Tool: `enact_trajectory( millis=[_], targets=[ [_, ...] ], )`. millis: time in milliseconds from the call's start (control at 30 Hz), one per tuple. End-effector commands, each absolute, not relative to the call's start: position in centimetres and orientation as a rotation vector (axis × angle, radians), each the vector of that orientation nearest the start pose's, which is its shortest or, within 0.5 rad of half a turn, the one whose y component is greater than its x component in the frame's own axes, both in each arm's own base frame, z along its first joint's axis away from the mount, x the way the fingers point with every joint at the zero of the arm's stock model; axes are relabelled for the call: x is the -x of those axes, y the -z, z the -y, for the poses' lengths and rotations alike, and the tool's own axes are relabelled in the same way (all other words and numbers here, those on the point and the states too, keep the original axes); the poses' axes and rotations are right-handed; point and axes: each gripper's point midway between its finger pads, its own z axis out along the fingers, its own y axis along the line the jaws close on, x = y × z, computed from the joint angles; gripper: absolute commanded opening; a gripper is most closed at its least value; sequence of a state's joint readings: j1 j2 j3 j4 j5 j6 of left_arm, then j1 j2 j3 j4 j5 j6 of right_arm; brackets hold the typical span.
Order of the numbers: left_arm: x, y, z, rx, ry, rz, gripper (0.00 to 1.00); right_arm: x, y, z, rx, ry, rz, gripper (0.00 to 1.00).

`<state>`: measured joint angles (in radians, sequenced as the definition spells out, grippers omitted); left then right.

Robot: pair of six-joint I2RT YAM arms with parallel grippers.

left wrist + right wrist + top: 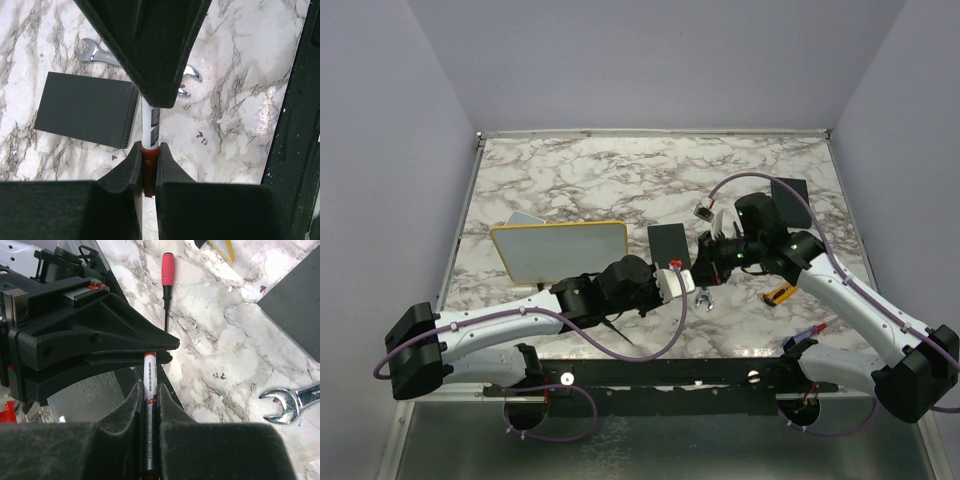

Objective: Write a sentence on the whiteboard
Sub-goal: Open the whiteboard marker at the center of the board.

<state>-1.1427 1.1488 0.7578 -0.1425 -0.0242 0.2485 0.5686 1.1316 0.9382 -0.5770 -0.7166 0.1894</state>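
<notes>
Near edge, left of middle: a screwdriver with a red handle and thin dark shaft [168,270], lying flat on the white-and-grey marble table [620,170].

Further in: a silver open-ended steel wrench [97,54], flat, close below the two claws.

Middle of table:
- The left gripper [147,160] is pinched tight on the red end of a white-barrelled, red-capped marker [150,120].
- The right gripper [149,405] is clamped on the barrel of the same marker from the opposite side. The marker spans between them.

Just beyond the claws: a small black rectangular slab [668,245], lying flat.

Left of the slab, near but not touching: the whiteboard [560,250], a flat rectangle with a pale grey face and thin yellow frame. It sits toward the left edge, and the left forearm lies along its near side. From above the face reads as even grey.
</notes>
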Motion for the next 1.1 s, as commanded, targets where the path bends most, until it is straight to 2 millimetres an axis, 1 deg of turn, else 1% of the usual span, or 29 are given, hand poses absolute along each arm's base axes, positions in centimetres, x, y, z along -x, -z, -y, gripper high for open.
enact_trajectory(
  millis=[0,167,400,733,900,1067],
  targets=[
    [-15.9,-11.8,27.7,-1.416,0.362,-1.805,0.00,-17.6,-20.6,-23.0,0.799,-1.069,-2.271,0.01],
    [-15.8,-11.9,27.7,-1.422,0.368,-1.800,0.00,-17.5,-21.6,-22.5,0.804,-1.056,-2.261,0.01],
    [-15.7,-12.1,27.7,-1.426,0.377,-1.786,0.00,-16.6,-23.3,-22.5,0.834,-1.109,-2.220,0.01],
    [-15.4,-12.7,27.8,-1.433,0.404,-1.749,0.00,-16.3,-25.1,-21.7,0.843,-1.056,-2.217,0.01],
    [-15.4,-12.6,27.6,-1.434,0.398,-1.739,0.00,-16.2,-26.4,-21.4,0.841,-1.033,-2.193,0.00],
    [-15.4,-12.5,27.6,-1.434,0.394,-1.738,0.00,-16.1,-27.2,-21.2,0.837,-1.025,-2.178,0.01]
  ],
)
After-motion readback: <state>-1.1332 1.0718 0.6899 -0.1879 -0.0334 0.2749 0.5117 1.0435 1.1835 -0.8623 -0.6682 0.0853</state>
